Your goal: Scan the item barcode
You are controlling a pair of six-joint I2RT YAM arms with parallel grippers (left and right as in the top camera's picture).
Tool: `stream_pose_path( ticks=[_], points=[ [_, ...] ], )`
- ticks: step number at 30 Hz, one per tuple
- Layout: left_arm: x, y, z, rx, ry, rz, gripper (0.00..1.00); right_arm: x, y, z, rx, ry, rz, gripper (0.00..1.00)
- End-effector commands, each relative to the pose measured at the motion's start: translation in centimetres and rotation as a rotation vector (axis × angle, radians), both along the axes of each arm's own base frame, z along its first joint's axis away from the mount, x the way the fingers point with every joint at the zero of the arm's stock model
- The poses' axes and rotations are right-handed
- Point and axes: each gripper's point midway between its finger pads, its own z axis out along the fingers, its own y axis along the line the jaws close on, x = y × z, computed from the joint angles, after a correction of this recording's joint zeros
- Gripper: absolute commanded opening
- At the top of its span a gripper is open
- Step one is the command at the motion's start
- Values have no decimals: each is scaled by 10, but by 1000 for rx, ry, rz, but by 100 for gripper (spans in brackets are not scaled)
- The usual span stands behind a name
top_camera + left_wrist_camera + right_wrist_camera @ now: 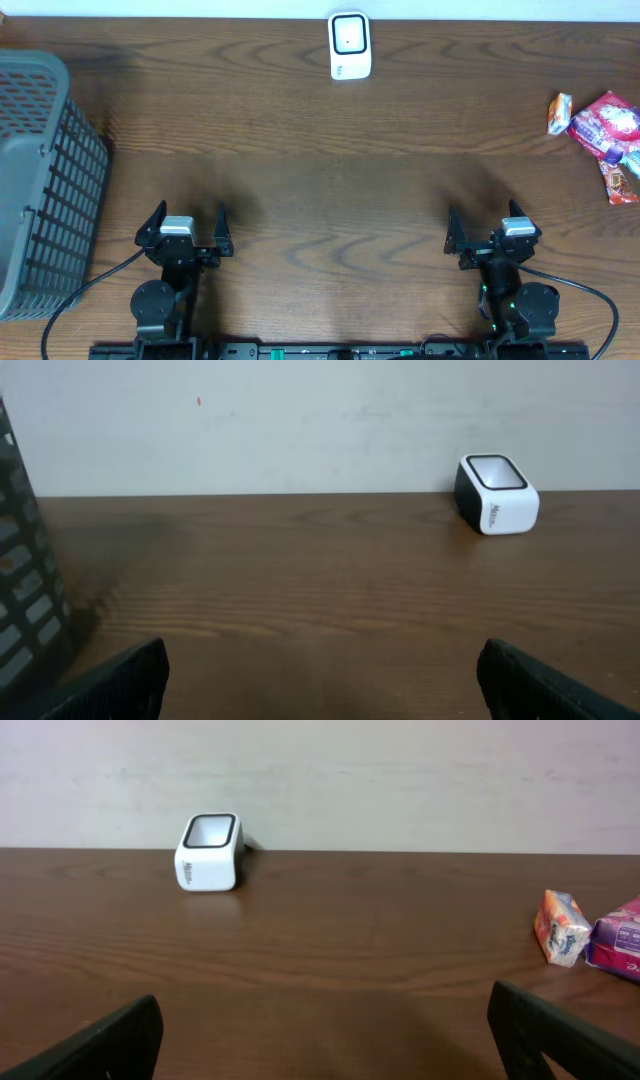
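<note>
A white barcode scanner (349,45) with a pale, black-framed window stands at the back middle of the wooden table; it shows as scanner (496,494) in the left wrist view and scanner (209,852) in the right wrist view. Small snack packets (605,135) lie at the far right, an orange one (560,927) and a purple-pink one (620,940) among them. My left gripper (190,222) rests near the front left, open and holding nothing. Near the front right, my right gripper (490,224) is open too, nothing between its fingers.
A grey mesh basket (40,180) stands at the left edge, its wall (25,600) close to the left gripper. A pale wall runs behind the table's far edge.
</note>
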Motion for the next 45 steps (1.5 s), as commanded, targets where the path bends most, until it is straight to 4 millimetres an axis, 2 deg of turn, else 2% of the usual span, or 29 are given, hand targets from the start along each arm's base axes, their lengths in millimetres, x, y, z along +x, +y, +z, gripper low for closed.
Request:
stream_pose_path(
  ticks=[1,45],
  points=[
    [-1,0,-15,15,49,-3,98,0,-1,0,0,-2,-2,99],
    [-1,4,-15,-39,53,29,98,0,-1,0,0,-2,-2,99]
  ],
)
